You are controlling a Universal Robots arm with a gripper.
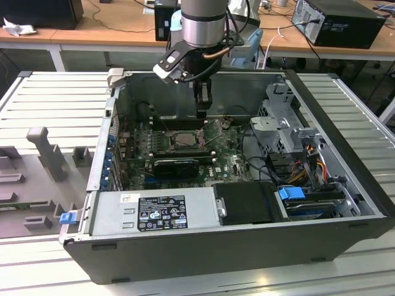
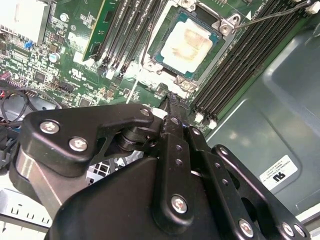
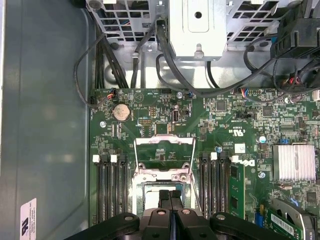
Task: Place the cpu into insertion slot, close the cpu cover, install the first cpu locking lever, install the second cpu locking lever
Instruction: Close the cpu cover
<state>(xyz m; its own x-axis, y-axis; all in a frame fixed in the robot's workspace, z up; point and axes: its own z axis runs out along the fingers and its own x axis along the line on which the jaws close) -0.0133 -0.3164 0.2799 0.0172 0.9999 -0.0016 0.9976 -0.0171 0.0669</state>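
Observation:
The cpu (image 2: 187, 42), its pale metal top stained, lies flat in the insertion slot (image 2: 226, 26) on the green motherboard. In the first wrist view the cpu cover (image 3: 165, 141), a thin metal frame with a square window, stands tilted up off the slot (image 3: 150, 189). A thin wire locking lever (image 2: 270, 14) sticks up beside the socket. My gripper (image 2: 172, 98) is shut with nothing between its fingers and hovers just above the socket's edge. In the exterior view the gripper (image 1: 202, 111) hangs over the slot (image 1: 185, 139) near the case's back wall.
Long black memory slots (image 3: 107, 190) flank the socket on both sides. A black card (image 1: 176, 164) lies in front of it. A drive cage (image 1: 281, 126) with cables stands at the exterior view's right, and a power supply (image 1: 154, 213) fills the case front.

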